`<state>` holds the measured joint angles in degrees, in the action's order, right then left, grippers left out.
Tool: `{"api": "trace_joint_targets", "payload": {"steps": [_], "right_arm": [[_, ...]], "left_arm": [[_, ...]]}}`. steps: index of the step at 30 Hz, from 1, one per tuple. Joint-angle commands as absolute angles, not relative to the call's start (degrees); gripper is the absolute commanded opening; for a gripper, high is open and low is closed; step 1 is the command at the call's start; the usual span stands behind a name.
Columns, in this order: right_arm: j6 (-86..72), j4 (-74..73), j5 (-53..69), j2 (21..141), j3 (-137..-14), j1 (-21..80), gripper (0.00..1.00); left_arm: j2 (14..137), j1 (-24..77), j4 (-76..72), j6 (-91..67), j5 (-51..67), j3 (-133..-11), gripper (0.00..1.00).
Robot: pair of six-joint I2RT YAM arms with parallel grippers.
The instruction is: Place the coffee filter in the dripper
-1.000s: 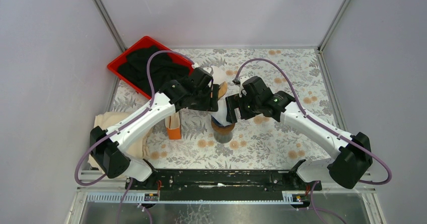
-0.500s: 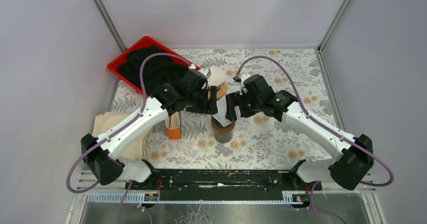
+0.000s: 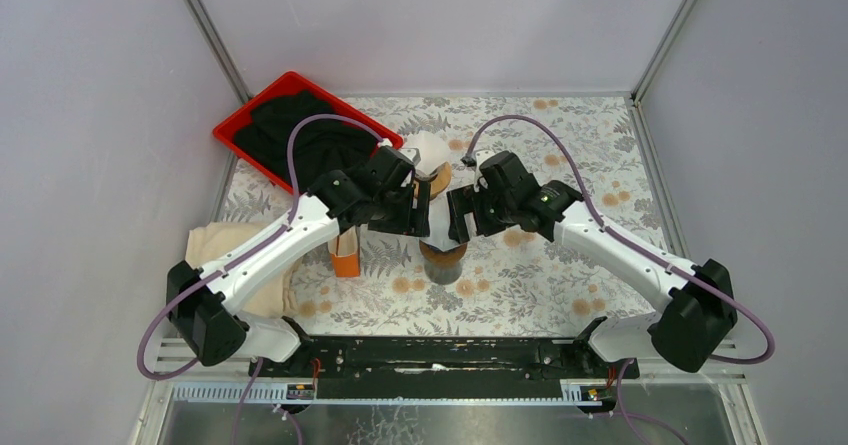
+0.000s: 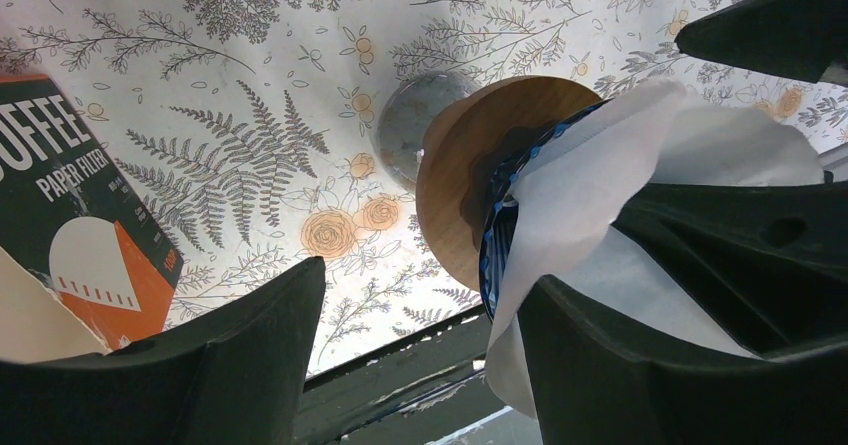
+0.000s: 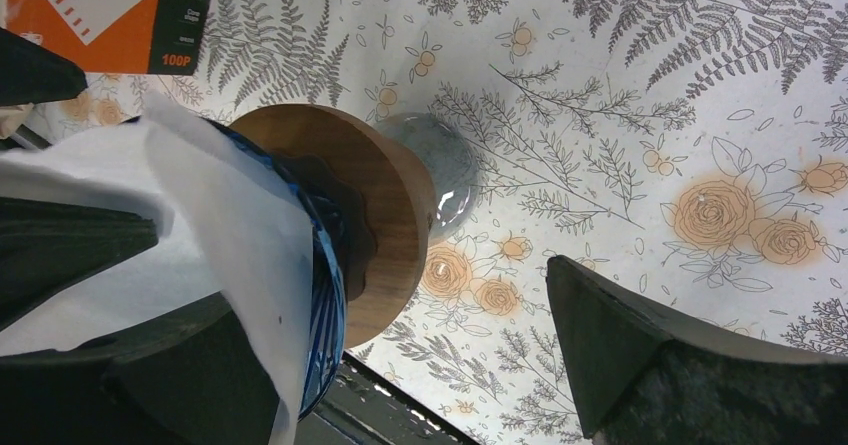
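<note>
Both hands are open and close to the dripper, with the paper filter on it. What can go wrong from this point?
1. The filter sticks out above the dripper and seems to lie against a finger of the left hand. Drawing that hand back could drag it out.
2. The dripper stands on a narrow cup, so a push from either side may tip it.
3. The right hand is very near the left one, and they could bump.

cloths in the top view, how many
2: a black cloth in the red tray at the far left, and a beige cloth near the left edge, partly hidden by the left arm.
</note>
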<state>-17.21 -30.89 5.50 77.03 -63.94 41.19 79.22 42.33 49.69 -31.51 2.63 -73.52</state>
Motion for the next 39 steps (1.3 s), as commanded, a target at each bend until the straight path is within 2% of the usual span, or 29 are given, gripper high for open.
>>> {"api": "trace_joint_targets", "payload": {"steps": [1, 24, 39], "right_arm": [[-17.3, -29.4, 4.5, 77.6, -64.0, 40.9, 0.96], [-17.2, -29.5, 5.5, 73.0, -66.8, 40.9, 0.98], [-16.9, -28.4, 6.2, 72.2, -67.8, 41.0, 0.99]], "left_arm": [[79.9, 42.1, 48.0, -30.5, 3.5, -73.5, 0.76], [77.6, 42.2, 46.6, -30.5, 3.4, -74.9, 0.77], [75.4, 42.0, 44.0, -31.8, 2.5, -75.1, 0.83]]}}
